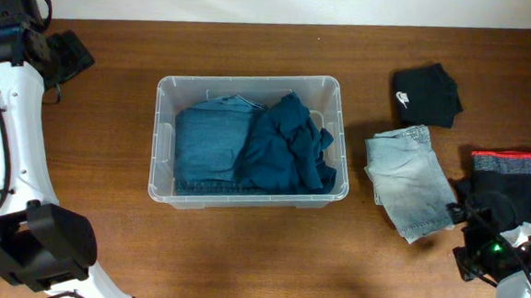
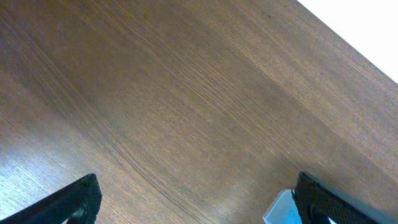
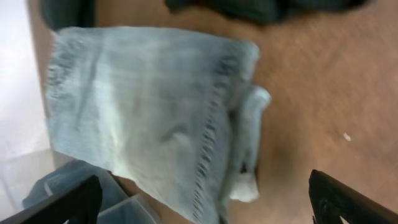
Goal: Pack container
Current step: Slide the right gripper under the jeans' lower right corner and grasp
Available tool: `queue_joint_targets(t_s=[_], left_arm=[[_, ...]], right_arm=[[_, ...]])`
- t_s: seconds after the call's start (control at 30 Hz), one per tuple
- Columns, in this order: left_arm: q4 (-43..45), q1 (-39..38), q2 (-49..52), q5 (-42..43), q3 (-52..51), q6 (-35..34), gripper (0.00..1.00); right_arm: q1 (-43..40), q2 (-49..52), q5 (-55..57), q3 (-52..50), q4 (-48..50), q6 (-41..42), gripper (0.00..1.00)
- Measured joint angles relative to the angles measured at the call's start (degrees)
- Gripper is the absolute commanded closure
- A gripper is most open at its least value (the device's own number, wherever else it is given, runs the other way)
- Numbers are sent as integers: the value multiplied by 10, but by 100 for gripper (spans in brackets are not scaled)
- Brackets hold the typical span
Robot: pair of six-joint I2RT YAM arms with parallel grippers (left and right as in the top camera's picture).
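Note:
The clear plastic container (image 1: 160, 138) stands mid-table and holds a folded blue denim garment (image 1: 206, 145) and a crumpled teal garment (image 1: 289, 146). Folded light-wash denim shorts (image 1: 411, 181) lie on the wood to its right. They fill the right wrist view (image 3: 155, 106), ahead of and partly between my right gripper's (image 3: 204, 190) wide-open jaws, and nothing is held. In the overhead view the right gripper (image 1: 472, 217) sits at the shorts' near right corner. My left gripper (image 1: 68, 56) is far left at the back, open (image 2: 196, 202) over bare wood.
A black garment with a white logo (image 1: 426, 94) lies at the back right. A black garment with a coral waistband (image 1: 513, 173) lies at the right edge. The container's corner (image 3: 81, 183) shows low left in the right wrist view. A pale wall runs along the back.

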Motion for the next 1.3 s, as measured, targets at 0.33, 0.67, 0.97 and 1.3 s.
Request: queue_joint_targets(t_s=[0.33,0.67,0.97,1.3], left_arm=[[0,0,0,0,0,0,1],[0,0,0,0,0,0,1],[0,0,0,0,0,0,1],[0,0,0,0,0,0,1]], right_arm=[[0,22,-50,-24,50,3,1],[-32,22,-73,-90,107,12,1],[-32,22,-75,-94,128,-5,1],[-33,70,-119,-129,240,-11,2]])
